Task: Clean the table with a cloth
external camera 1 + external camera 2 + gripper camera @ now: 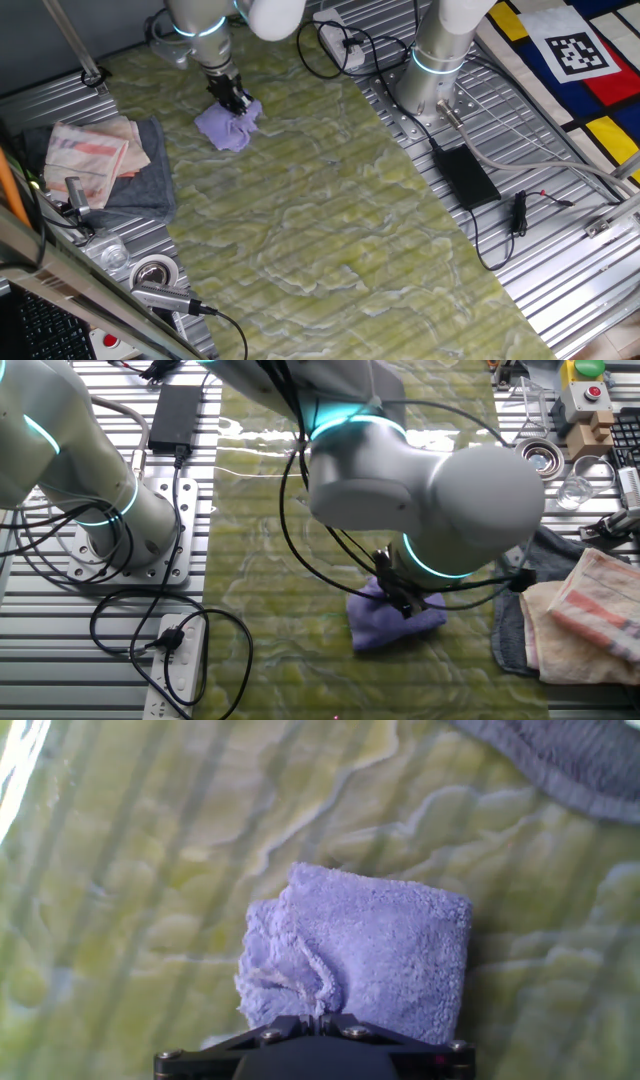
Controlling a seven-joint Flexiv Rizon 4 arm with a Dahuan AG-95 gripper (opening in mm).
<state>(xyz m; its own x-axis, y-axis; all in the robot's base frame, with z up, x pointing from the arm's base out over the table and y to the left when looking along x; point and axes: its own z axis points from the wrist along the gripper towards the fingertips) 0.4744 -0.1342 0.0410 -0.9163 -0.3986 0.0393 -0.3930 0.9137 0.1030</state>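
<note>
Marbled green desk [330,220], cables off to the side. The tool [232,98] is clamped on the purple cloth [228,128], pressing it down near the desk's far end. Careful: the grip's near one edge, so dragging could pull it free.

- Ribbed grey metal panels [560,290] ran along both sides of the work surface, bolted through in places.
- A black power brick [465,175] lay on the right panel, its cable trailing toward the near edge.
- A white power strip [175,660] sat on the metal panel in the other fixed view, black leads looped beside it.
- Folded towels [100,150], pink-striped on grey, rested at the left edge.
- A tape roll [155,270] lay near left.
- A coloured mat [575,60] with a black-and-white marker occupied the far right.
- Glare from overhead light streaked the far end of the surface.
</note>
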